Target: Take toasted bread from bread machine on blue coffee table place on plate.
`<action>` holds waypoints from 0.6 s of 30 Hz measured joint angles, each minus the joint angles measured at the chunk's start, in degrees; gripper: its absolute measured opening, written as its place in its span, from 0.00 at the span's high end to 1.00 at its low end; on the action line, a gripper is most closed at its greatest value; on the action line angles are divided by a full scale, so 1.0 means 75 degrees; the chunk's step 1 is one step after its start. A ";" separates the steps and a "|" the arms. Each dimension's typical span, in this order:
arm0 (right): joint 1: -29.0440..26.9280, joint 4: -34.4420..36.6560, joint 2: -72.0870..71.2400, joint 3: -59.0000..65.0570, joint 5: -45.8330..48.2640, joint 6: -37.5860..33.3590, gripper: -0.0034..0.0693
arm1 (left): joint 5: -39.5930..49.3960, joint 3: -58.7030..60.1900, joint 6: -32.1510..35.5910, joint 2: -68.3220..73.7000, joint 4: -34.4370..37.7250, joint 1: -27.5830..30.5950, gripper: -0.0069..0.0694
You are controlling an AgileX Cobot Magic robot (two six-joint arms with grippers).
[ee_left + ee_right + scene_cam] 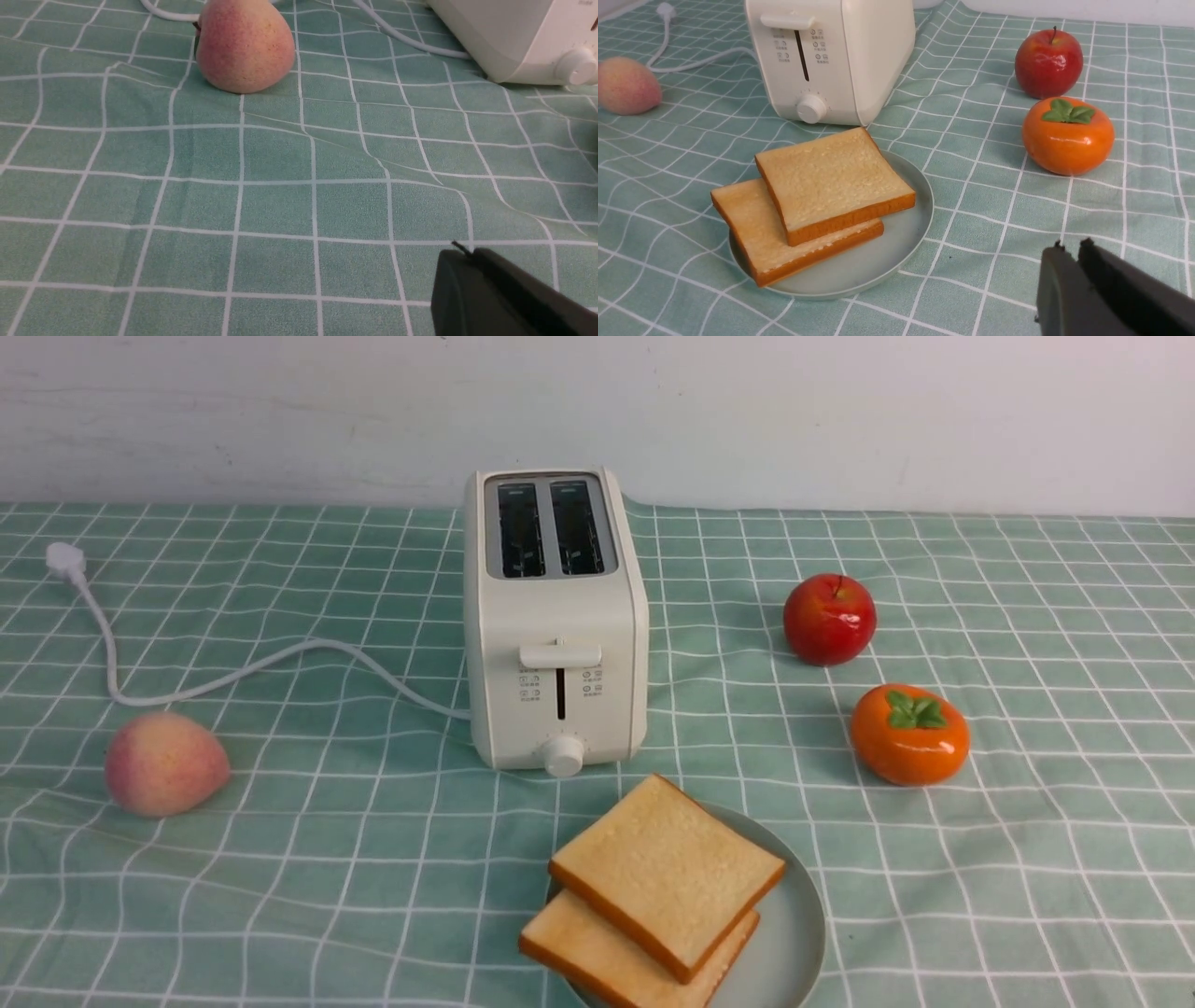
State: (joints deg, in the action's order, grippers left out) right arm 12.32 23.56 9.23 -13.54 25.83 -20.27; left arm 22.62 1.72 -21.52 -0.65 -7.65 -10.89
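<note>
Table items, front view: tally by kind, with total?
Golden square toast slices: 2
Pale blue-green round plate: 1
Cream-white boxy two-slot toaster: 1
Fruit: 3 (pink-yellow peach, red apple, orange persimmon)
Total: 7

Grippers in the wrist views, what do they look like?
Little shows. The left gripper and right gripper are matte black, with tapering fingers that have jagged, pointed tips. No markings or cables are visible. The arms are out of view.
</note>
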 joint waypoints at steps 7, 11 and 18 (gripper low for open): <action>0.0000 0.0000 0.0000 0.0000 0.0000 0.0000 0.87 | -0.0008 0.0000 -0.0009 0.0000 0.0019 0.0000 0.91; 0.0000 0.0000 0.0000 0.0000 0.0000 0.0000 0.86 | -0.0008 0.0000 -0.0009 0.0000 0.0025 0.0000 0.91; 0.0000 0.0000 0.0000 0.0000 0.0000 0.0000 0.85 | -0.0008 0.0000 -0.0009 0.0000 0.0025 0.0000 0.91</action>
State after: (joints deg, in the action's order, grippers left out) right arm 12.32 23.56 9.23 -13.54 25.83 -20.27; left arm 22.57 1.72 -21.58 -0.65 -7.47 -10.89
